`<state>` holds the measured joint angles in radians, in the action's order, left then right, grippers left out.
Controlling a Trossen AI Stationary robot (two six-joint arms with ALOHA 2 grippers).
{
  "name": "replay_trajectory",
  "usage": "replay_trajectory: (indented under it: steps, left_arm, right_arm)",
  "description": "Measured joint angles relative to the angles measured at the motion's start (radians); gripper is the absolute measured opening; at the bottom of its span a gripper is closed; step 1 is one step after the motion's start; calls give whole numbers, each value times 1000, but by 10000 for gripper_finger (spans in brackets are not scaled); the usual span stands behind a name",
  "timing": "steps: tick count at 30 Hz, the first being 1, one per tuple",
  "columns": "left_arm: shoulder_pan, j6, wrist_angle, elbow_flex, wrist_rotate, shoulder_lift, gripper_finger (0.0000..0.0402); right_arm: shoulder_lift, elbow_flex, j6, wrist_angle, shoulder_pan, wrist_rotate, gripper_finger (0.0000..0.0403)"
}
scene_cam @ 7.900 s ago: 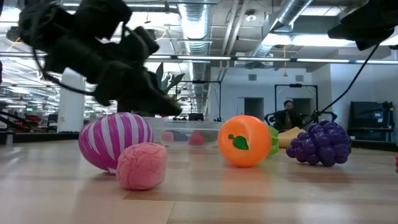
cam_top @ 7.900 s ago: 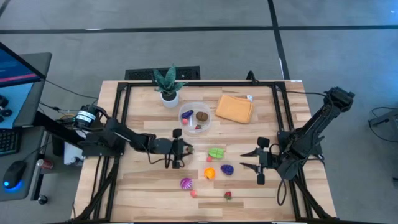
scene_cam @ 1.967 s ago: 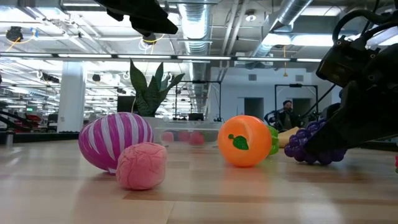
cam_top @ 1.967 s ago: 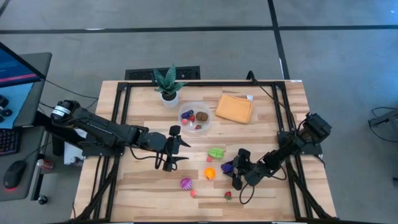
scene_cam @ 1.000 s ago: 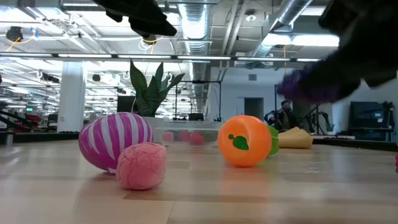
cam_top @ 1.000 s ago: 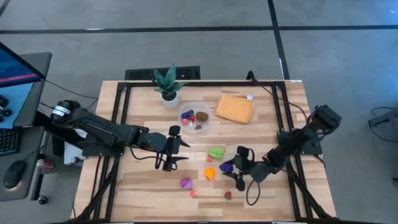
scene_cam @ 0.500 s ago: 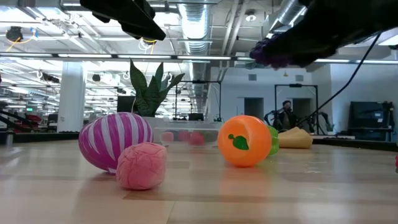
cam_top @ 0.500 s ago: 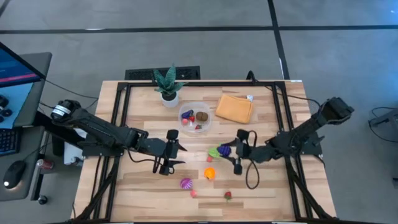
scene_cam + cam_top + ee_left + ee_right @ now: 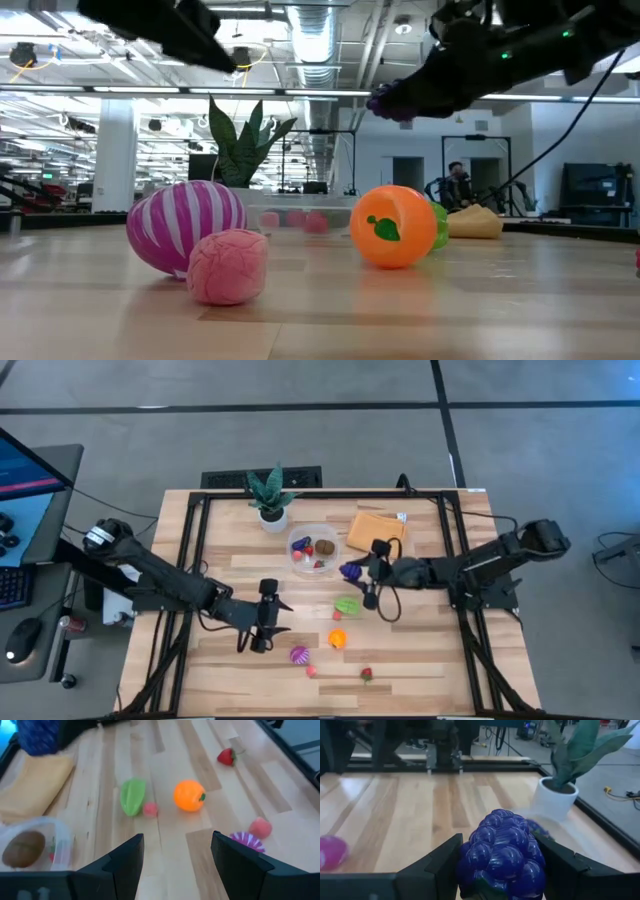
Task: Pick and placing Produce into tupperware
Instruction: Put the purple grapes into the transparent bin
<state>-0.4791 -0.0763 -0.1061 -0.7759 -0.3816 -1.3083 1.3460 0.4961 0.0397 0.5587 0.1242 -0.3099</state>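
Note:
A purple grape bunch (image 9: 349, 571) hangs in my right gripper (image 9: 358, 574), just right of the clear round tupperware (image 9: 313, 550), which holds a brown piece and several small ones. On the table lie a green piece (image 9: 347, 605), an orange (image 9: 337, 639), a striped purple piece (image 9: 299, 655), a pink ball (image 9: 311, 670) and a strawberry (image 9: 367, 674). My left gripper (image 9: 272, 617) hovers open and empty left of this produce. My right gripper pinches the grape bunch between its two fingers, one on each side of the bunch (image 9: 466, 860). The fingers (image 9: 555, 865) reach nearly level from the table's right. The bunch (image 9: 390, 100) is lifted well clear of the table.
A folded orange cloth (image 9: 375, 532) lies right of the tub, under my right arm. A potted plant (image 9: 270, 500) stands at the far edge, left of the tub. Black frame rails (image 9: 195, 550) run along the table's sides.
My right gripper has carried the grape bunch up from the table and toward the far left, toward the tupperware, rolling as it went. My left gripper has drifted toward the near edge and a little left, still open.

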Motion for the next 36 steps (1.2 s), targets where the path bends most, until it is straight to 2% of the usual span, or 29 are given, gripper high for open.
replay_trajectory:
  steps: [8,13,17,21,30,36]
  left_arm:
    - [-84,-120,137,150,-109,0,222]
    - [-143,-182,265,260,-206,0,222]
    - [-167,-186,358,312,-244,0,222]
    - [-170,-169,412,322,-255,0,222]
    - [-182,-174,417,322,-254,0,222]
    - [-198,-174,415,321,-256,0,222]
  right_arm:
    - [0,0,22,42,-157,151,240]
    - [0,0,23,80,-218,226,240]
    - [13,29,37,76,-244,260,240]
    - [86,96,66,69,-254,298,240]
    - [319,320,92,-9,-313,382,240]
    - [451,443,73,-90,-353,392,240]
